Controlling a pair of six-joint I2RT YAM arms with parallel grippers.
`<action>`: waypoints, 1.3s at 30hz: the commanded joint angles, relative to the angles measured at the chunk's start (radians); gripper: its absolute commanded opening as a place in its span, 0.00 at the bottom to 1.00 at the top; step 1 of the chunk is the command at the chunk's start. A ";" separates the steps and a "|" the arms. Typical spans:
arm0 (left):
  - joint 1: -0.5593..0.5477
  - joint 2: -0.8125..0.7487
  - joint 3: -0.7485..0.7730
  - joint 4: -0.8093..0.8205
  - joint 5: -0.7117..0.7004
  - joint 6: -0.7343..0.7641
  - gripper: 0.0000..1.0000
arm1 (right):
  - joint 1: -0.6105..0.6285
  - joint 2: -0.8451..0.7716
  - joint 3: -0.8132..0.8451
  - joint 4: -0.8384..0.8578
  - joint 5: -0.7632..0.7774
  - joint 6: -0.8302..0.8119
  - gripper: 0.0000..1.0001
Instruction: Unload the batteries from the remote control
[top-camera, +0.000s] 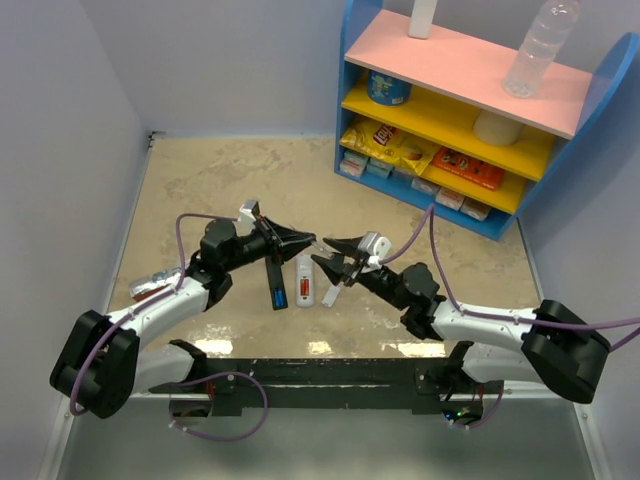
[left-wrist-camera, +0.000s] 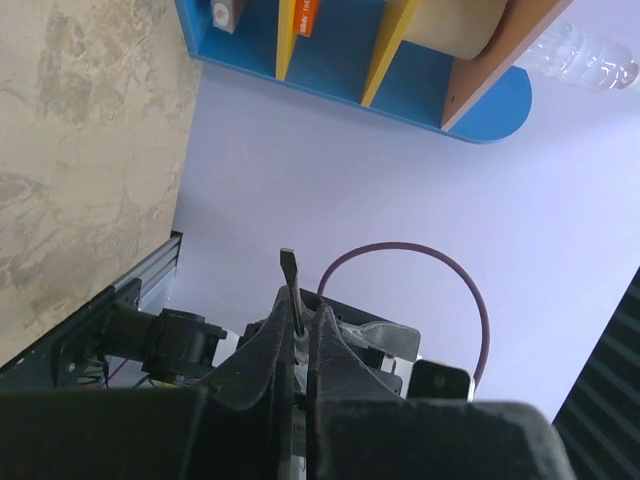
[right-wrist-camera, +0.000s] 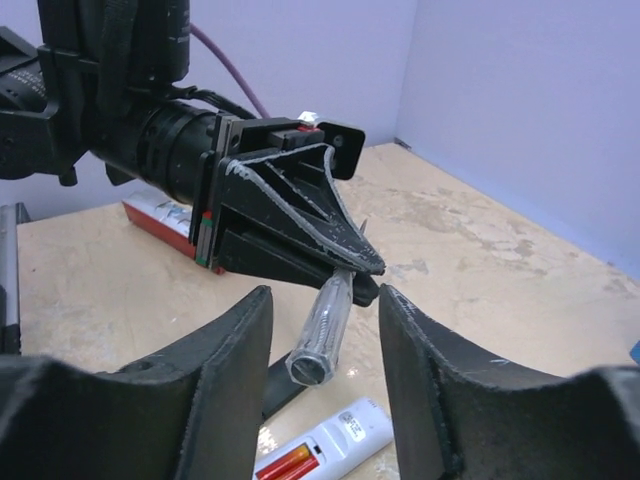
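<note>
A white remote (top-camera: 304, 279) lies open on the table with orange-red batteries (top-camera: 304, 289) in it. It also shows in the right wrist view (right-wrist-camera: 345, 430), as do its batteries (right-wrist-camera: 292, 466). A black remote (top-camera: 274, 283) lies beside it with a blue battery (top-camera: 275, 297). My left gripper (top-camera: 308, 241) is shut on a clear-handled screwdriver (right-wrist-camera: 322, 328) above the remotes. The screwdriver's flat blade (left-wrist-camera: 289, 268) sticks out past the fingers (left-wrist-camera: 262, 345). My right gripper (right-wrist-camera: 323, 295) is open, with its fingers either side of the handle and not touching it. It faces the left gripper (right-wrist-camera: 300, 215) in the top view (top-camera: 331, 255).
A narrow pale piece (top-camera: 330, 294) lies right of the white remote. A red and silver packet (top-camera: 150, 289) lies at the left. A blue shelf unit (top-camera: 470, 110) with snacks, a can and a bottle stands at the back right. Walls close in on both sides.
</note>
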 joint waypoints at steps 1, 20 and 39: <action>-0.004 -0.017 -0.004 0.055 0.031 -0.030 0.00 | 0.008 0.012 0.047 0.088 0.050 -0.041 0.44; 0.012 0.020 0.192 -0.496 0.034 0.602 0.69 | 0.010 -0.042 0.303 -0.487 0.365 0.178 0.00; 0.314 0.046 0.338 -0.993 -0.198 1.209 0.63 | -0.038 0.116 0.742 -1.228 0.138 0.367 0.00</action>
